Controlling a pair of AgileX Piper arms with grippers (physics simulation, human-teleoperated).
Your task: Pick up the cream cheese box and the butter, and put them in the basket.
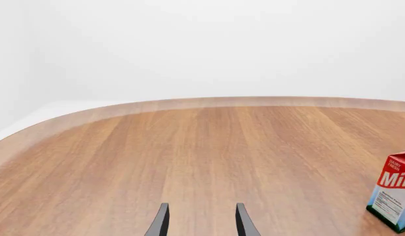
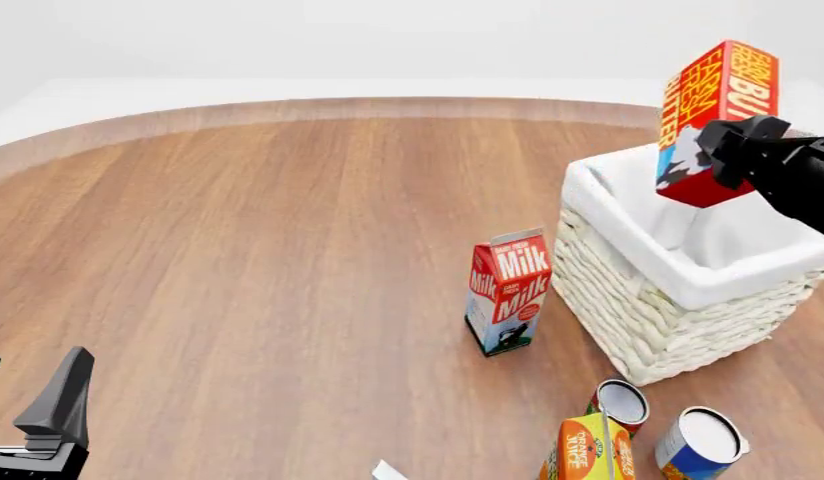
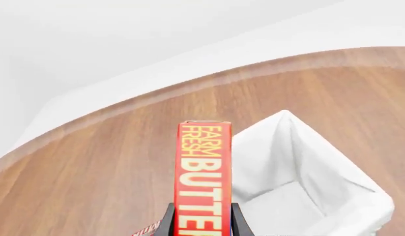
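Above basket (image 2: 626, 300), right claw (image 2: 727, 152) gripping "FARM FRESH BUTTER" butter (image 2: 712, 110)

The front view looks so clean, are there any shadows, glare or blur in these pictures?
Front view: even, soft light; the milk carton and basket cast only faint shadows on the table, with no glare and sharp print. Right wrist view: the butter lettering is crisp even up close. Left wrist view: the fingers and wood grain are equally sharp, nothing out of focus.
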